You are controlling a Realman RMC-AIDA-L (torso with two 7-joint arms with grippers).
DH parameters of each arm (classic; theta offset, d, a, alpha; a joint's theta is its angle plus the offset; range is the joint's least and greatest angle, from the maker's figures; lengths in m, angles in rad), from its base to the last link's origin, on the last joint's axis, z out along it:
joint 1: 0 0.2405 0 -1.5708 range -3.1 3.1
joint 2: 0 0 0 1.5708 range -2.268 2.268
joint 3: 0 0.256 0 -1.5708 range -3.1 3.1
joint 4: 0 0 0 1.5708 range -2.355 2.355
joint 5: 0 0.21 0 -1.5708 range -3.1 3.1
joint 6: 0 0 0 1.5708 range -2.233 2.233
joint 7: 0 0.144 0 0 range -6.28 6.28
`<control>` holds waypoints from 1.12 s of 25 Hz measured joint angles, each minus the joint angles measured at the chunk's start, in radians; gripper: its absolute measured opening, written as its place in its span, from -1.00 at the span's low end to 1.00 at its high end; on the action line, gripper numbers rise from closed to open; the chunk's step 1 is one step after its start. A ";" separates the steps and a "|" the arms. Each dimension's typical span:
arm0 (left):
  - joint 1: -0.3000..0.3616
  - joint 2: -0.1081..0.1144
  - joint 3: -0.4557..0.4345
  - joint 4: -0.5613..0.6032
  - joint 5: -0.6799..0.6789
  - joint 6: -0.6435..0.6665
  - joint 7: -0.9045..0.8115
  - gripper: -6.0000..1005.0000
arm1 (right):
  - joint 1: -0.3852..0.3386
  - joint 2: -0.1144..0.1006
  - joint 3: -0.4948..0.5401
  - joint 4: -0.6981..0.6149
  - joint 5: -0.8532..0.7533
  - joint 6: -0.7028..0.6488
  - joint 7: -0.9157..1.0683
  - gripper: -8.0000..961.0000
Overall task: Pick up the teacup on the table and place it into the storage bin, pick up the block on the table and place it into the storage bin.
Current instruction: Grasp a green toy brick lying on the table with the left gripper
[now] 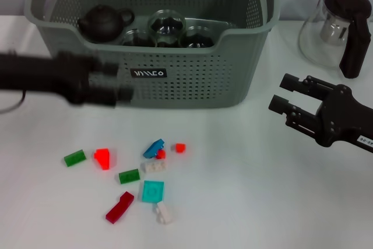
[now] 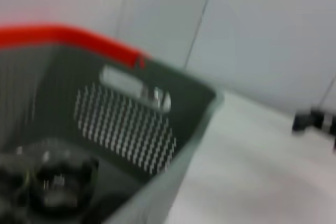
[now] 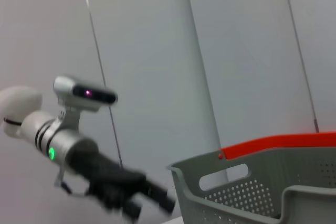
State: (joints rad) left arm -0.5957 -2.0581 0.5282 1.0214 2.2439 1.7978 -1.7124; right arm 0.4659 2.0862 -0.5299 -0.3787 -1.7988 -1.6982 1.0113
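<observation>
The grey-green storage bin [image 1: 175, 80] stands at the back of the table, its inner wall [image 2: 131, 129] in the left part of the left wrist view and its rim [image 3: 252, 192] in the right wrist view. Glass teacups [image 1: 166, 28] and a dark teapot [image 1: 104, 23] sit inside it. Several small blocks lie in front, among them a blue one [image 1: 154, 148], a red one [image 1: 104, 158] and a teal one [image 1: 152, 190]. My left gripper [image 1: 119, 83] hovers, blurred, by the bin's front left wall. My right gripper [image 1: 282, 93] is open and empty, to the right of the bin.
A glass jug with a black handle [image 1: 341, 27] stands at the back right, behind my right arm. More blocks, such as green [image 1: 74, 157], dark red [image 1: 119, 207] and white [image 1: 164, 212], are scattered toward the table's front.
</observation>
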 joint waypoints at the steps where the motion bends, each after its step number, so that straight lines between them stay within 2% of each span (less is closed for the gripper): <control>1: 0.008 -0.005 0.005 -0.007 0.031 -0.010 0.030 0.58 | 0.001 0.000 0.000 0.000 -0.001 0.000 0.000 0.21; 4: 0.023 -0.011 0.008 -0.023 0.103 -0.050 0.079 0.57 | 0.001 0.000 0.001 0.000 -0.002 0.000 0.000 0.21; 9: 0.036 -0.021 0.006 -0.017 0.154 -0.067 0.061 0.56 | 0.001 0.000 0.005 0.001 -0.001 0.001 0.000 0.21; 18: 0.063 -0.074 0.035 -0.007 0.174 -0.213 0.064 0.55 | 0.004 0.000 0.005 0.003 -0.002 0.008 0.007 0.21; 25: 0.077 -0.062 0.024 -0.044 0.170 -0.201 0.107 0.56 | 0.005 0.003 0.004 0.005 -0.002 0.014 0.008 0.21; 28: 0.112 -0.067 -0.065 -0.093 0.158 -0.218 0.285 0.55 | 0.006 0.006 0.003 0.004 -0.002 0.019 0.003 0.21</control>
State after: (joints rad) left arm -0.4832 -2.1255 0.4629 0.9280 2.4023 1.5795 -1.4271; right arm 0.4721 2.0918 -0.5274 -0.3742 -1.8009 -1.6791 1.0142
